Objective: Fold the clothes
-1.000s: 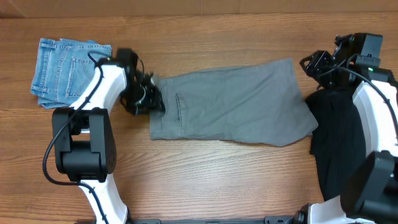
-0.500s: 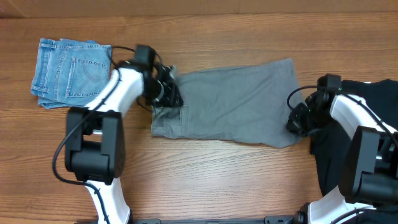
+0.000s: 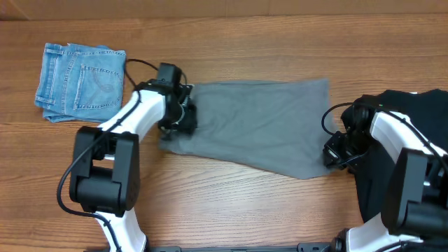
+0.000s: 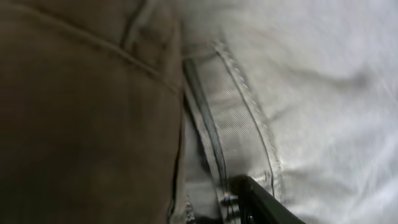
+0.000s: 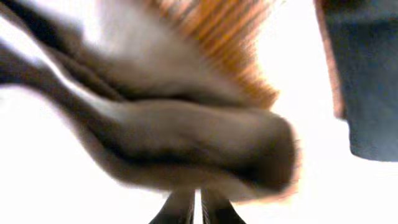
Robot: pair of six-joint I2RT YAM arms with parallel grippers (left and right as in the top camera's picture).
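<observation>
The clothes [image 3: 266, 122], a plain grey garment, are laid lengthwise across the middle of the desk [image 3: 231, 210], flat over most of their length. Their left end is gathered and bunched at the left pincer [image 3: 183, 115], which is open partway at the thick stitched edge. In the left wrist view the frame is filled with cloth, and a seam is seen running down to one dark fingertip [image 4: 261, 199]. The lower right corner is taken by the right pincer [image 3: 334, 152]. Its jaws are pressed almost together on a rounded fold of grey cloth, as is seen, blurred, in the right wrist view. Light-blue jeans [image 3: 80, 80] are seen folded at the far left, well apart from the clothes. A black garment [image 3: 427, 105] is partly hidden beneath the right arm.
</observation>
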